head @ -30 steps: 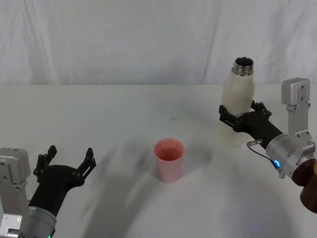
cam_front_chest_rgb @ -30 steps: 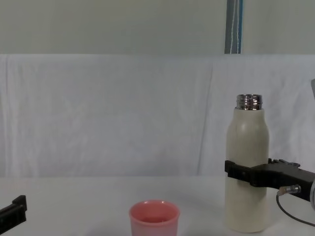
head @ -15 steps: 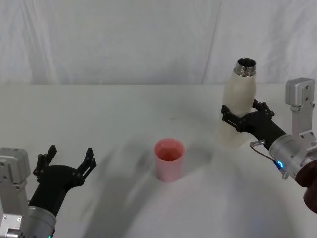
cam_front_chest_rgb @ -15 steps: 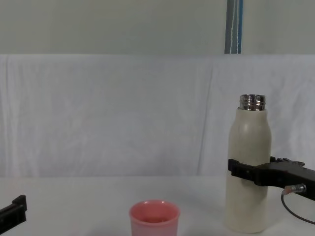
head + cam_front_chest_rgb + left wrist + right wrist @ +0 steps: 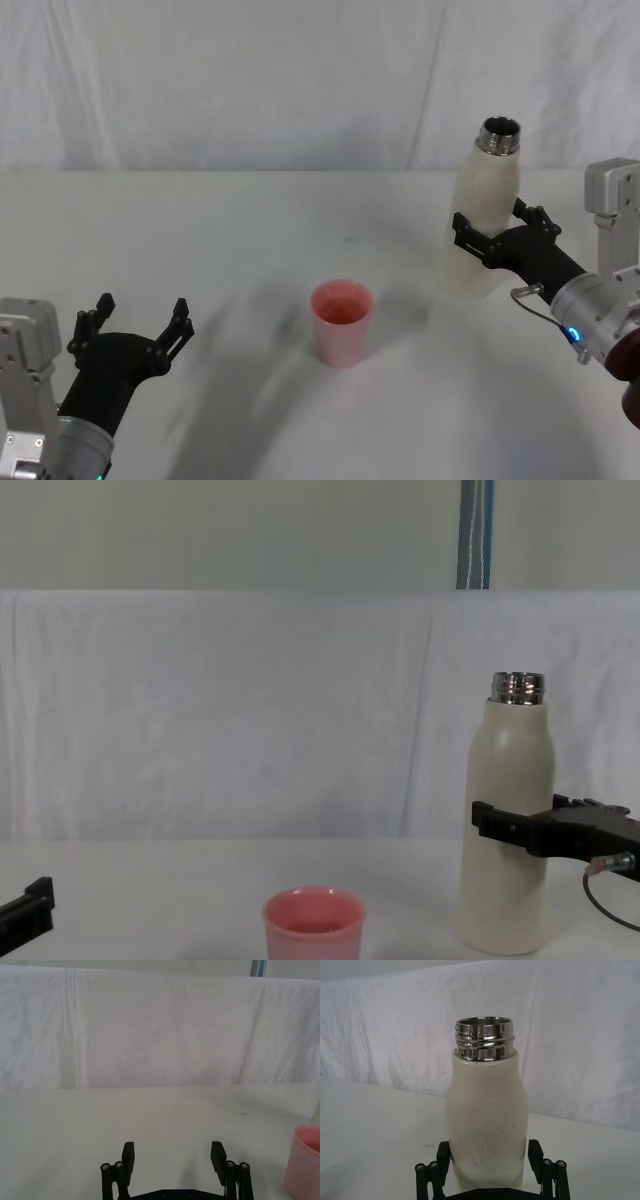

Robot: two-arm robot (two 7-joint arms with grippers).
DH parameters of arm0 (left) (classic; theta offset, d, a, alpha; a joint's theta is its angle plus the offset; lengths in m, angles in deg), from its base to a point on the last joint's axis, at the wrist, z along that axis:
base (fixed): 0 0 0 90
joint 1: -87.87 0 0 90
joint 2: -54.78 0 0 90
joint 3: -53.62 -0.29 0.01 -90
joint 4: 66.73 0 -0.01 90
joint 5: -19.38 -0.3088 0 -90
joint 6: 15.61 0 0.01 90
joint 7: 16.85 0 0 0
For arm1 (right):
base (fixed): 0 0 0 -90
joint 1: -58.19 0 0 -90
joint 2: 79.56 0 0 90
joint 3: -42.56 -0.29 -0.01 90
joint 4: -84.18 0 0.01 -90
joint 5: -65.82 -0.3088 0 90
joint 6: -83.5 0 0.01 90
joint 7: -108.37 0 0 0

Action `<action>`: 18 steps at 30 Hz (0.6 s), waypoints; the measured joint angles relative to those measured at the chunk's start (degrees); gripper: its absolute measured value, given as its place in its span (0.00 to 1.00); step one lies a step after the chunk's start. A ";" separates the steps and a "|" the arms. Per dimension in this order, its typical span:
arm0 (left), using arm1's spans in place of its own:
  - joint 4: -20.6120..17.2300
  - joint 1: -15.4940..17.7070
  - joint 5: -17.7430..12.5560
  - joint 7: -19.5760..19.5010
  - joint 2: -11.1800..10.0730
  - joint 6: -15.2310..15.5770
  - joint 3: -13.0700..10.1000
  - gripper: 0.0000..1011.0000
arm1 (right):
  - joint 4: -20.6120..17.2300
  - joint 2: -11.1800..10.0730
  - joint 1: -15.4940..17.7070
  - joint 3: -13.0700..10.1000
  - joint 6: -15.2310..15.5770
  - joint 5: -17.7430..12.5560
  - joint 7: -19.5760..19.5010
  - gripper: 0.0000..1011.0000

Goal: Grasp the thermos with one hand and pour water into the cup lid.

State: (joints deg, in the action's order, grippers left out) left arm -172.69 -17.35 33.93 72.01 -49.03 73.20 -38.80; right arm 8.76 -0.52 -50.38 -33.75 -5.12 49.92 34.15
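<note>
The thermos (image 5: 483,215) is a tall cream-white bottle with an open steel neck, at the right of the table. My right gripper (image 5: 495,240) is open around the thermos at its middle, one black finger on each side, as the right wrist view shows around the thermos (image 5: 486,1110). In the chest view the thermos (image 5: 507,820) stands about upright with its base at the table and the right gripper (image 5: 520,830) across it. The pink cup lid (image 5: 341,320) stands at the table's centre, left of the thermos. My left gripper (image 5: 135,325) hovers open near the front left, holding nothing.
A white cloth covers the table (image 5: 250,230) and hangs as a backdrop behind it. The left wrist view catches the cup lid (image 5: 305,1165) off to one side of the open left gripper (image 5: 172,1155). Free room lies between cup lid and thermos.
My right gripper and the thermos have shifted a little to the right, away from the cup lid. The left arm and the cup lid have stayed still.
</note>
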 joint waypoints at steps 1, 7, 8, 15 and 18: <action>0.00 0.00 0.00 0.00 0.00 0.00 0.00 0.99 | -0.08 -0.05 0.04 0.00 0.03 0.00 -0.01 0.99; 0.00 0.00 0.00 0.00 0.00 0.00 0.00 0.99 | -0.95 -0.49 0.57 -0.08 0.32 -0.10 -0.21 0.99; 0.00 0.00 0.00 0.00 0.00 0.00 0.00 0.99 | -1.04 -0.51 0.62 -0.09 0.34 -0.10 -0.23 0.99; 0.00 0.00 0.00 0.00 0.00 0.00 0.00 0.99 | -1.89 -0.88 1.15 -0.04 0.57 -0.13 -0.27 0.99; 0.00 0.00 0.00 0.00 0.00 0.00 0.00 0.99 | -2.31 -1.10 1.44 -0.03 0.69 -0.13 -0.27 0.99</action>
State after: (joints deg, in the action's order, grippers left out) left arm -172.69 -17.35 33.93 72.01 -49.03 73.20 -38.80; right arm 6.45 -1.62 -48.94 -33.78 -4.42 49.78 33.88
